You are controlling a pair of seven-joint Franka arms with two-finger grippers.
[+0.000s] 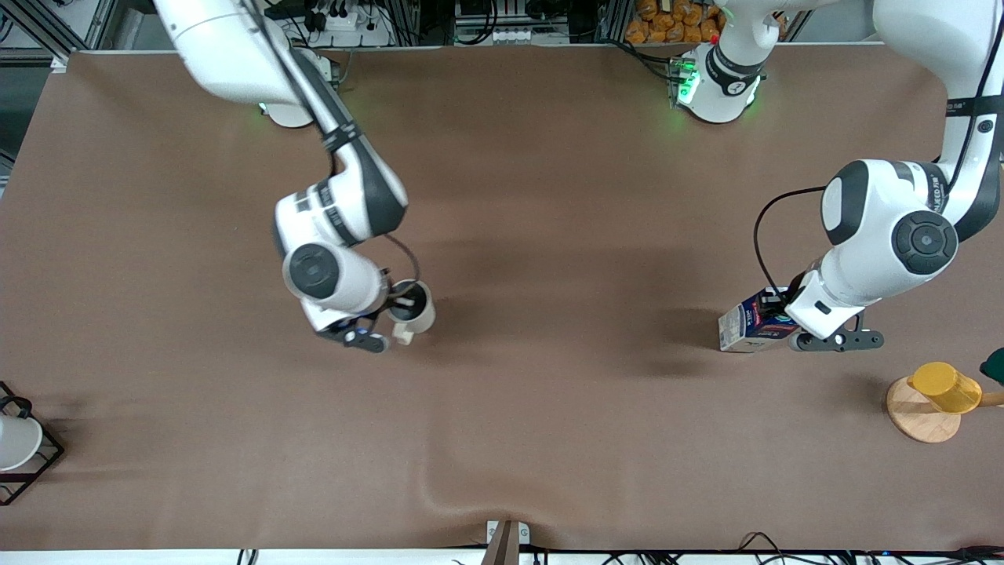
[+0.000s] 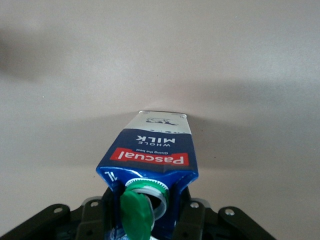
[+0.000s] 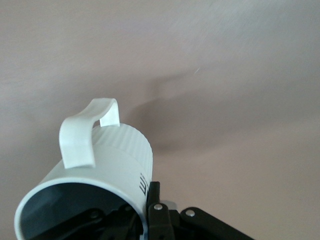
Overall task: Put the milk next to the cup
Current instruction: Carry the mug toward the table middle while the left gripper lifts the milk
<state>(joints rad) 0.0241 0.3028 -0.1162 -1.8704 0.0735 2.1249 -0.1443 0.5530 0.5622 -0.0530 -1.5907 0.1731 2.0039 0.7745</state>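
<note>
The milk [image 1: 745, 323], a dark blue carton with whitish sides, is toward the left arm's end of the table. My left gripper [image 1: 775, 314] is shut on its gable top. The left wrist view shows the milk [image 2: 150, 150] with its red band and its green cap [image 2: 136, 214] flipped open, between my left gripper's [image 2: 147, 212] jaws. The off-white cup [image 1: 414, 308] is well apart from it, toward the right arm's end. My right gripper [image 1: 394, 303] is shut on the cup's rim, one finger inside the cup [image 3: 115, 160] and one outside. The milk stands on the table; the cup is held up in the air.
A yellow cup [image 1: 945, 386] hangs on a wooden mug stand with a round base near the left arm's end, nearer to the front camera than the milk. A black wire rack [image 1: 35, 463] with a white cup [image 1: 14, 441] sits at the right arm's end.
</note>
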